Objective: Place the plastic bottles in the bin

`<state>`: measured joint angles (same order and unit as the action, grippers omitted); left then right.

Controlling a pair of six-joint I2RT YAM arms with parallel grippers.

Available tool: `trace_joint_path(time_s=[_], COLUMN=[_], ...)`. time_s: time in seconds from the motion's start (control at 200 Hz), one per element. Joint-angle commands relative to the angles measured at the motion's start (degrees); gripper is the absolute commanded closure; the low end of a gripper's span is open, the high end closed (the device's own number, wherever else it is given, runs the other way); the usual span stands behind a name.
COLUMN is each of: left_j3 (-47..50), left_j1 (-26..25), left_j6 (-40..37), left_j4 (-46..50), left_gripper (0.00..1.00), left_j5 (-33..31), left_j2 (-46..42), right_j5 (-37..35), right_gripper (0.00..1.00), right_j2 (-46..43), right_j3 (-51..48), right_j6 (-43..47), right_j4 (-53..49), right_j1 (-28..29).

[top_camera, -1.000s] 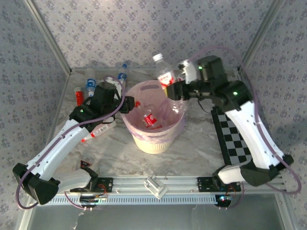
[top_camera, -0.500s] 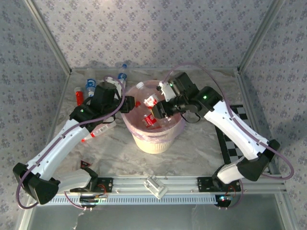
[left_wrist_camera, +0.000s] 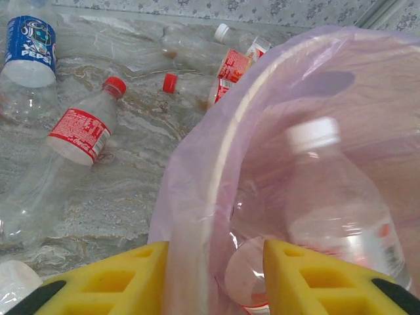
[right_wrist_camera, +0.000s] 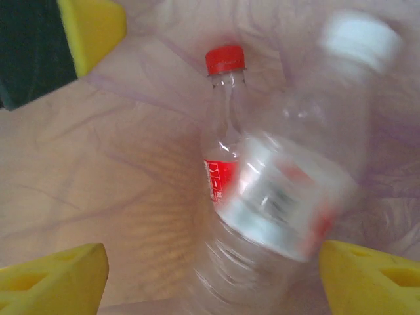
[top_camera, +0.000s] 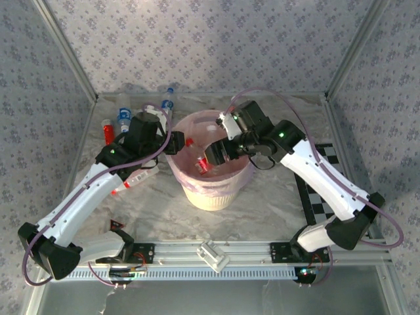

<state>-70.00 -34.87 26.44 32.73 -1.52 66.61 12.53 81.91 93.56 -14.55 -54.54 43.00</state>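
Grey marble-veined worktop [top_camera: 269,207], matte. Round cream-white bin [top_camera: 211,195] at its centre, ribbed hard wall, lined with a thin crinkled translucent pink bag [right_wrist_camera: 98,170] folded over the rim [left_wrist_camera: 220,164]. Left claw [top_camera: 172,139] sits at the bin's left rim, blocky yellow fingers [left_wrist_camera: 111,282] one outside and one inside, clamped on rim and bag. Right claw [top_camera: 214,156] hangs over the bin mouth, jaws wide apart, gripping nothing [right_wrist_camera: 213,259]. Between its fingers, inside the bin, is a clear ribbed white-capped bottle [right_wrist_camera: 295,177], red-and-white label, motion-blurred, long axis diagonal, cap away from the claw; through the bag it reads near upright, cap up [left_wrist_camera: 328,197]. Below it a clear red-capped bottle [right_wrist_camera: 223,131] lies on the bag floor, cap toward the left claw's side. Left of the bin on the worktop, lying flat: a crushed Coca-Cola bottle [left_wrist_camera: 72,144], cap pointing away from the claw, and a Pepsi bottle [left_wrist_camera: 26,46] with a blue label.
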Motion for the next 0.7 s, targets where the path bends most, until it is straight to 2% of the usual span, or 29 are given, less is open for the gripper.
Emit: trace_joint_path(time_s=[0.0,0.145,0.265,0.43,0.695], left_j3=[0.01,0.03,-0.01,0.52,1.30], left_j1=[-0.13,-0.18,-0.19,-0.19,-0.17], left_j6=[-0.68,-0.60,-0.55,-0.33,0.00], left_j4=[-0.95,-0.99,-0.85,-0.94,-1.63], left_gripper=[0.58,0.58,0.58,0.58,0.58], left_j5=[-0.43,-0.38,-0.43,-0.41,0.35], left_j2=[0.53,0.53,0.39,0.07,-0.19], right_j5=[-1.96,-4.16,-7.90,-9.80,-7.22], right_gripper=[0.15,0.23,0.39,0.54,0.58], right_j2=[1.29,4.36,7.05,10.37,14.25], right_j3=[3.24,3.74,3.33,-0.16,-10.50], right_j6=[1.88,2.89,3.39,2.17,-2.06], right_j4=[-1.10,-1.23,-1.62,-0.23,8.50], right_j1=[-0.18,0.74,1.29,1.47,2.61])
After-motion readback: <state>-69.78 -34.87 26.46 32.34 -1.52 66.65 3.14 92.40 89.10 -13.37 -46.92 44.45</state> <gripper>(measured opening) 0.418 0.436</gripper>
